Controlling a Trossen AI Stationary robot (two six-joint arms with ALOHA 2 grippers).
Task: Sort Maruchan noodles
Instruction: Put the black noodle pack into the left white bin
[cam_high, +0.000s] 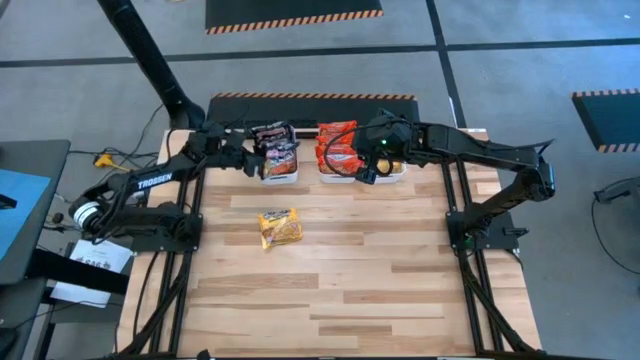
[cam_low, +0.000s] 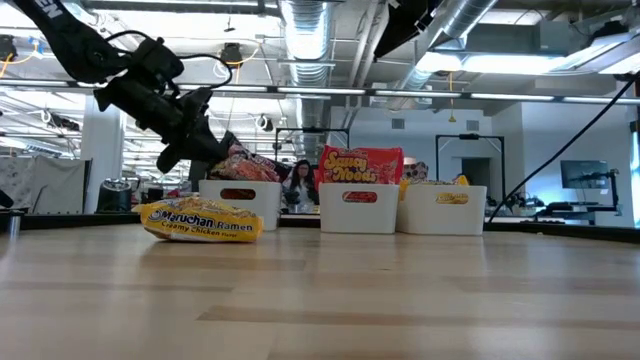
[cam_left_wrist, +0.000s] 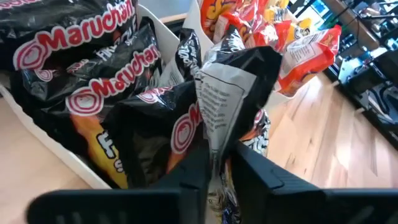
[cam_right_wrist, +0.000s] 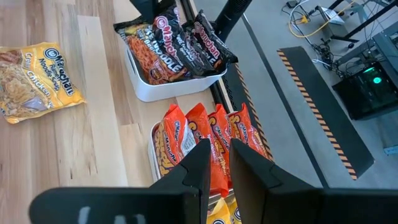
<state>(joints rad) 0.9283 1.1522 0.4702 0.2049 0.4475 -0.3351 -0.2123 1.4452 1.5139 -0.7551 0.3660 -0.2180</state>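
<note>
Pale wood planks made up the bench (cam_high: 340, 290), which stood on a grey floor with hazard-striped mats behind it. Three white bins sat in a row along the far edge. The left bin (cam_high: 279, 176) held dark packets (cam_high: 275, 140) heaped above its rim; the middle bin (cam_low: 358, 209) held red packets (cam_high: 337, 145) standing on edge; the right bin (cam_low: 443, 209) showed yellow packets (cam_low: 432, 182) at its top in the low view. One yellow packet (cam_high: 280, 228) lay flat by itself on the open bench, nearer than the bins and well apart from them. The left gripper (cam_left_wrist: 219, 160) hung at the left bin, its fingers (cam_left_wrist: 193, 171) pinched on the edge of a dark packet (cam_left_wrist: 233, 93) that stood tilted over the others in the heap. In the low view this arm came down at a slant from the upper left to the top of that bin. The right gripper (cam_right_wrist: 217, 163) hovered over the red packets, above the middle bin and toward the right one; its fingers (cam_right_wrist: 196, 163) stood close, with a narrow gap between them and nothing in it. In the right wrist view the red packets leaned in a tight row, and the lone yellow packet lay on the planks in front of the left bin. Behind the bench the low view showed a bright workshop with ceiling ducts and a person far back between the bins.
</note>
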